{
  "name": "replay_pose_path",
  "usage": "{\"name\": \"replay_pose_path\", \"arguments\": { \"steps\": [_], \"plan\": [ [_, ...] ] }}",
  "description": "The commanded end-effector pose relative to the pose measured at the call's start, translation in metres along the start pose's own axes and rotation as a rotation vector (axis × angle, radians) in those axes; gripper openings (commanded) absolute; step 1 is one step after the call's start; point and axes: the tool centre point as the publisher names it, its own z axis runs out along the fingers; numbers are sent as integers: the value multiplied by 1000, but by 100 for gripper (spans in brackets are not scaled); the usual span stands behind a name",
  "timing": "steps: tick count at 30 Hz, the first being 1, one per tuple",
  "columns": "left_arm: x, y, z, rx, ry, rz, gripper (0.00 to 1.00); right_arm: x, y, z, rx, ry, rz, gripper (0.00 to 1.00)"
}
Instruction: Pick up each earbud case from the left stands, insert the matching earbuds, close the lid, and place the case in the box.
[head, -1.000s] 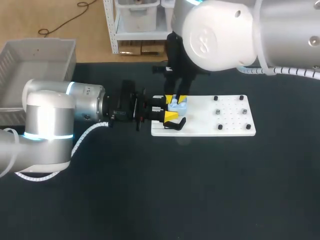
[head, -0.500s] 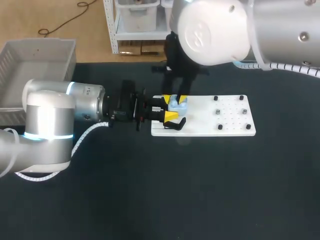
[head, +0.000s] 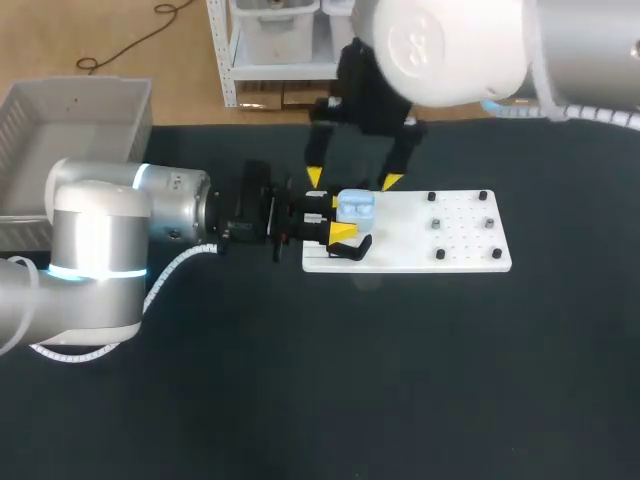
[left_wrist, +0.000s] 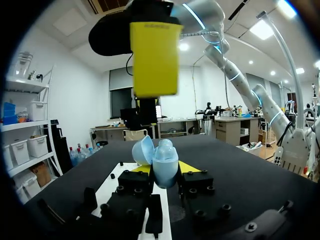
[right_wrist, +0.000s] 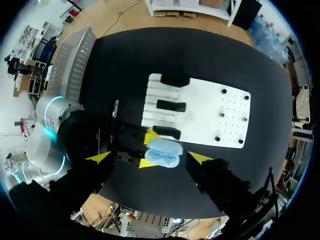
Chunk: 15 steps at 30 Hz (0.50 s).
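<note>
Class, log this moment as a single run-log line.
left pincer: shut on earbud case | right pincer: open, above the case | case: over white board

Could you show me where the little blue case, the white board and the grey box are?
blue case (head: 355, 207): head view, on its top face.
white board (head: 400, 245): head view, on its bare middle.
grey box (head: 141, 118): head view, on the side wall facing the table.

Robotics lab: left arm (head: 100, 250), right arm (head: 470, 50), black table (head: 400, 380), white fixture board (head: 455, 240).
</note>
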Motion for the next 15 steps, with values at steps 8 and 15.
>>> {"name": "replay_pose_path", "arguments": {
  "steps": [8,15],
  "plan": [
    [0,-1,0,-2,0,1,0,-32,-40,-5,-17,-33,135,100],
    [0,-1,0,-2,0,1,0,-50,-52,9,-27,11,188,100]
  ]
}}
